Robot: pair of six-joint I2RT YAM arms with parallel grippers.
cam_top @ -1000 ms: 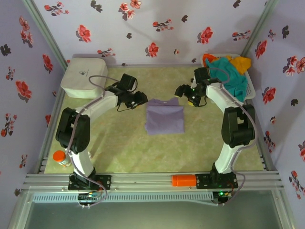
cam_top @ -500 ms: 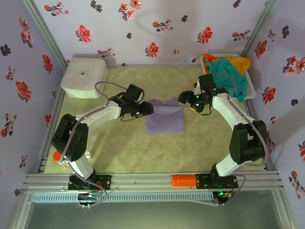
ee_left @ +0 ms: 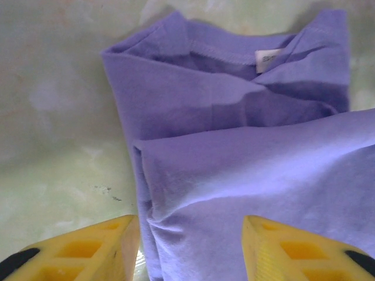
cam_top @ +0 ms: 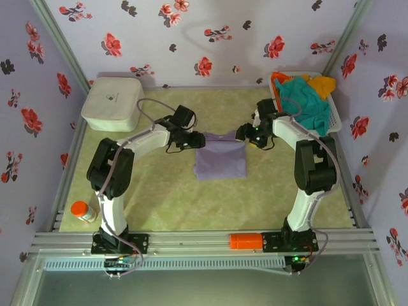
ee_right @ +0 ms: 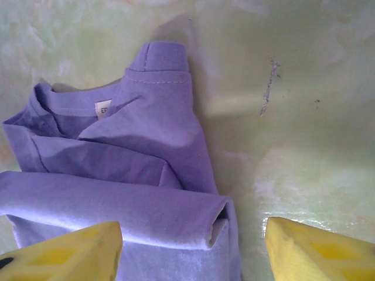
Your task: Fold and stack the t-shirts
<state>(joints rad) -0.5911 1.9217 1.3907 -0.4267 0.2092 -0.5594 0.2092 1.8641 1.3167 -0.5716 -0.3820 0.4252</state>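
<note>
We see the left claw (cam_top: 193, 139) half open, straddling the far-left corner of the folded lavender t-shirt (cam_top: 220, 159) on the table (cam_top: 159, 191); the right claw (cam_top: 245, 135) gapes wider over its far-right corner. A teal t-shirt (cam_top: 309, 105) lies heaped in the basket (cam_top: 333, 124), far right.

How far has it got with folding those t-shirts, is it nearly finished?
Not nearly. Done: the purple shirt lies flat, sides folded in and lower part folded up toward the collar. In hand: the left gripper and right gripper, both open, sit at its collar corners, probably for the next fold. Left: the teal shirt, orange shirt and yellow shirt lie heaped unfolded in the white basket; nothing is stacked yet.
</note>
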